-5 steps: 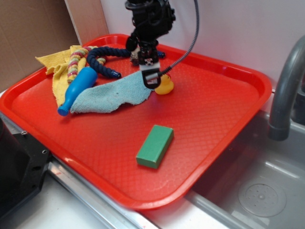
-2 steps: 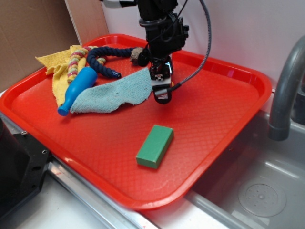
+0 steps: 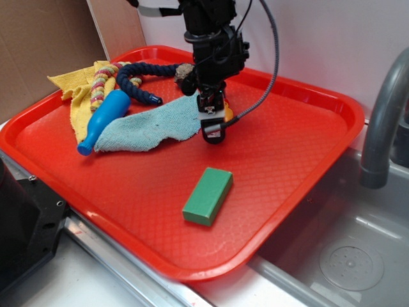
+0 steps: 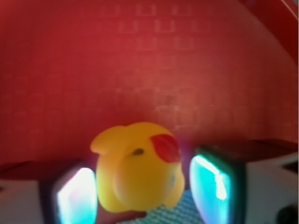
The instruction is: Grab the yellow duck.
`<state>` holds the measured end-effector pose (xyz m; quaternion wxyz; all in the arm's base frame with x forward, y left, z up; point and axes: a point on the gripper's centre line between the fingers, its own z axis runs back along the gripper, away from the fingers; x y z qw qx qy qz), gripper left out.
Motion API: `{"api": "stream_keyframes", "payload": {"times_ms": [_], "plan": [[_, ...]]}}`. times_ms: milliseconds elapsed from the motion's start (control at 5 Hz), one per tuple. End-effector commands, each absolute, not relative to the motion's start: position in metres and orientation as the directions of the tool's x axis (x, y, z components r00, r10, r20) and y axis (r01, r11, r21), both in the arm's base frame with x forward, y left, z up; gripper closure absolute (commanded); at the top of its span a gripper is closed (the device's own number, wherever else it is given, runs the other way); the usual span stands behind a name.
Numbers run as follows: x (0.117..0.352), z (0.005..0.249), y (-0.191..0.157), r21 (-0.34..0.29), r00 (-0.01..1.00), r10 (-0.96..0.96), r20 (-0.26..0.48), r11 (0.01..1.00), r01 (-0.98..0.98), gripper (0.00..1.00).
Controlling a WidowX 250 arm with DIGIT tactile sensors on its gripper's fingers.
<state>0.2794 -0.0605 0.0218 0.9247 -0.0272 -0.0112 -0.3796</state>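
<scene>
Gripper: the gripper (image 3: 213, 128) points down onto the red tray (image 3: 300, 160), fingers spread to either side of the yellow duck (image 4: 138, 170), which sits between them; the wrist view shows a finger pad (image 4: 74, 196) on each side of the duck with a thin gap at the right pad, and whether the left pad touches cannot be told. The jaws stand apart, not clenched on anything.
Yellow duck: directly under the gripper; in the exterior view only a sliver of yellow (image 3: 227, 113) shows behind the fingers. In the wrist view its orange beak faces up and right.
Light blue cloth: the light blue cloth (image 3: 147, 128) lies to the camera-left of the gripper, its edge reaching the fingers.
Green block: the green block (image 3: 208, 196) lies flat on the tray nearer the camera than the gripper, apart from it.
Blue bottle: the blue bottle (image 3: 102, 120) lies at the cloth's camera-left end, well camera-left of the gripper.
Rope and rag: the dark blue rope (image 3: 137, 80) and yellow rag (image 3: 77, 96) sit at the tray's far left corner.
Faucet: the grey faucet (image 3: 383, 121) stands well to the camera-right.
</scene>
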Motion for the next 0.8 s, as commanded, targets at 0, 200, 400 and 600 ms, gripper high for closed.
{"api": "stream_keyframes", "payload": {"times_ms": [0,200,400,600], "plan": [[0.246,0.102,-0.05,0.145,0.841,-0.526,0.128,0.848,0.509,1.0],[0.203,0.149,-0.025,0.082,0.927,-0.288,0.241,0.957,0.277,1.0],[0.167,0.196,-0.011,-0.018,0.948,-0.024,0.317,0.999,0.032,1.0],[0.153,0.228,-0.032,-0.048,0.927,0.221,0.303,0.975,-0.217,1.0]]}}
